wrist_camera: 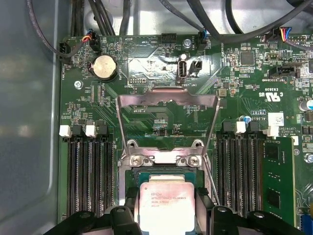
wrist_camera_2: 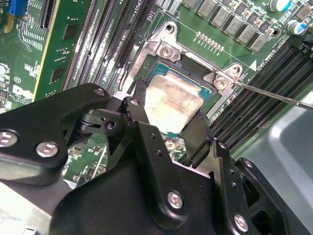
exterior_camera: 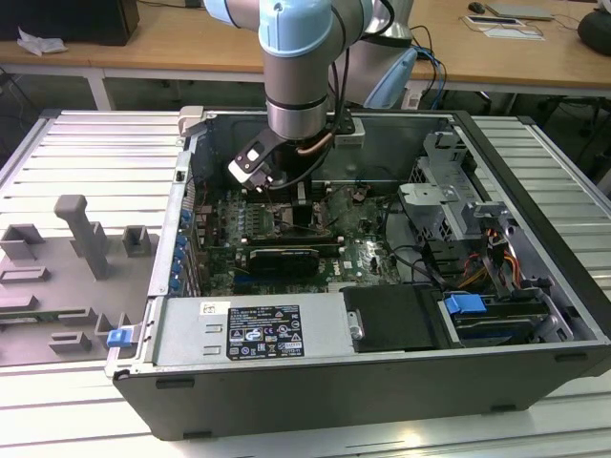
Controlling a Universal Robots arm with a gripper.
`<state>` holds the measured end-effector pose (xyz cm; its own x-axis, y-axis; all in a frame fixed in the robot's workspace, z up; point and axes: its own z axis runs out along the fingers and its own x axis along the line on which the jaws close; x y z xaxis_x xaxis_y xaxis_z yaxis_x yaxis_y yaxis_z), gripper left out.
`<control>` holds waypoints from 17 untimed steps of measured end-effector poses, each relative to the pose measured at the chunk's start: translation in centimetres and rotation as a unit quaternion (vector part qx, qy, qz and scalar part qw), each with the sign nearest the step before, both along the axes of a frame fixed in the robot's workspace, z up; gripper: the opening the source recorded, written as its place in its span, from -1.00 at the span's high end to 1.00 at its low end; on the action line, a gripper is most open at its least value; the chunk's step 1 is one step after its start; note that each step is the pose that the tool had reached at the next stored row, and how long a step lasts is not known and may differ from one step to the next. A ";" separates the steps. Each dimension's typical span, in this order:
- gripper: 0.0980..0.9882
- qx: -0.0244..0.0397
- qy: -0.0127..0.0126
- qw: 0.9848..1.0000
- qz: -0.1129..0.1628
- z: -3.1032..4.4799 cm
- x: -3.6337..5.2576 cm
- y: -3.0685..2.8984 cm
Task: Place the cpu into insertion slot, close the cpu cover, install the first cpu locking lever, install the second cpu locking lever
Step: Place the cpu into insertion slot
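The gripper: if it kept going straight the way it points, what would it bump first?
Most likely the cpu, right at the tip of the gripper, lying in or just over the socket on the motherboard. How close is hard to tell.

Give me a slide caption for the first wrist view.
Gripper clasping the cpu at the socket, with the cpu cover standing open.

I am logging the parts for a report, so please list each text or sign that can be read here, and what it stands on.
White label on the grey metal box: print too small to read.
Pale silvery square cpu: faint print, not legible.
Green motherboard: white lettering, too small to read surely.
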<state>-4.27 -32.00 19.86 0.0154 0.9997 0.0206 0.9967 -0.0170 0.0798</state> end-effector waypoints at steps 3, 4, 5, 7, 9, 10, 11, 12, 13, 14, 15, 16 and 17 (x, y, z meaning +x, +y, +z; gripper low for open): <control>-0.17 0.000 0.000 1.000 0.000 -0.01 0.00 0.03; -0.17 0.000 0.000 1.000 0.000 -0.01 0.00 0.10; -0.17 0.000 0.000 1.000 0.000 -0.01 0.00 0.13; -0.17 0.000 0.000 1.000 0.000 0.06 0.00 0.15; -0.17 0.000 0.000 1.000 0.000 0.36 0.00 0.16; -0.17 0.000 0.000 1.000 0.000 0.47 0.00 0.16; -0.17 0.000 0.000 1.000 0.000 0.64 0.00 0.16; -0.17 0.000 0.000 1.000 0.000 0.86 0.00 0.16; -0.17 0.000 0.000 1.000 0.000 1.11 0.00 0.16; -0.17 0.000 0.000 1.000 0.000 1.24 0.00 0.16; -0.17 0.000 0.000 1.000 0.000 1.38 0.00 0.16; -0.17 0.000 0.000 1.000 0.000 1.48 0.00 0.16; -0.14 0.000 0.000 1.000 0.000 1.60 0.00 0.16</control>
<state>-4.27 -31.84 21.46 0.0154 0.9997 0.0207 0.9967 -0.0170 0.0799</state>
